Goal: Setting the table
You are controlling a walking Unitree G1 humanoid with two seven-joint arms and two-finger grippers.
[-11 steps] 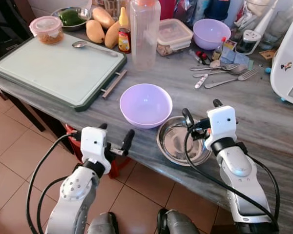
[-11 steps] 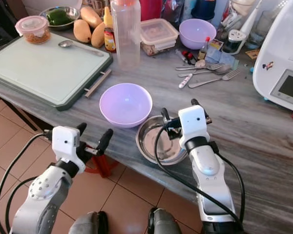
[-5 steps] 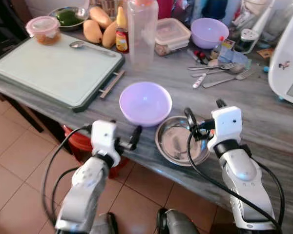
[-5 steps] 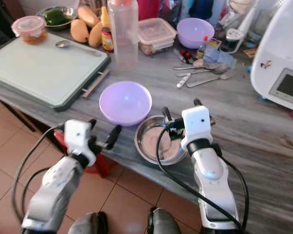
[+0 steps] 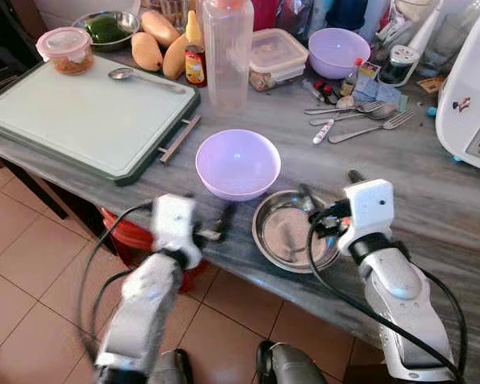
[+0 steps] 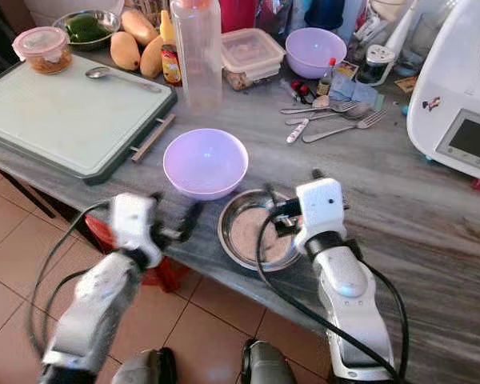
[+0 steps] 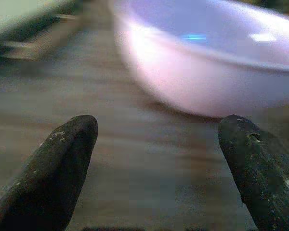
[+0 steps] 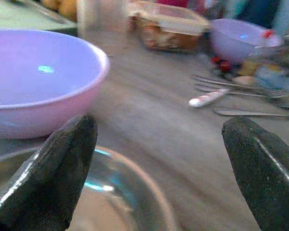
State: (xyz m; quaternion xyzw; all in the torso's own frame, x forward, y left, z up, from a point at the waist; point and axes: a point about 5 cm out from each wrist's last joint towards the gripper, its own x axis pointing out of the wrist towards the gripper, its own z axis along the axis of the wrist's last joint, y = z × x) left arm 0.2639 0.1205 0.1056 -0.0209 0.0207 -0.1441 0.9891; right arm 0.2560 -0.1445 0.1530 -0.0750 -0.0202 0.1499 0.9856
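Left eye view: 2 bowls sit near the front edge of the grey table [image 5: 432, 216]. The purple bowl [image 5: 238, 164] is by the metal bowl [image 5: 294, 230], v. close, maybe touching. Left gripper [image 5: 212, 233] is low at the table edge, just in front of the purple bowl, fingers spread wide, holding nothing. Left wrist view shows the bowl wall past the 2 black fingers [image 7: 58, 166], not yet between them. Right gripper [image 5: 316, 210] hangs over the far side of the metal bowl, fingers spread too, nothing held. Right wrist view has the metal bowl rim below it.

Farther back: a green board [image 5: 88, 112] w/ a spoon [image 5: 144, 76], a tall clear bottle [image 5: 226, 52], forks & spoons [image 5: 360, 120], another purple bowl [image 5: 338, 53].

What could go wrong, I think: bowls are close to the edge. If a gripper bumps one & doesn't grab the rim, it could slide off & fall to the floor. A push on the purple bowl could knock the metal one too. The metal rim is thin & shiny, so fingers may slip.
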